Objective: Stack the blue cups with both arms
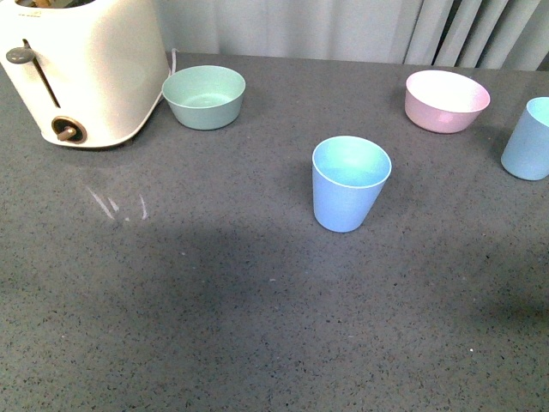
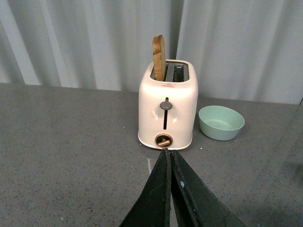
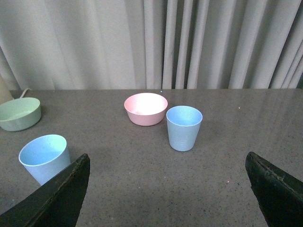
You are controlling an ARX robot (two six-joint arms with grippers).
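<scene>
Here, two blue cups stand upright and well apart on the grey table point(image 1: 257, 343), the centre cup point(image 1: 350, 184) alone and the right-hand cup point(image 1: 527, 139) just beside the pink bowl point(image 1: 446, 100). Neither is nested, so stacking looks unstarted. The right gripper point(image 3: 166, 158), jaws spread wide and empty, faces the right-hand cup, apparently lined up for a grasp. The left gripper point(image 2: 168, 153), fingers pressed together on nothing, points at the toaster point(image 2: 166, 106) near the mint green bowl point(image 2: 221, 122).
</scene>
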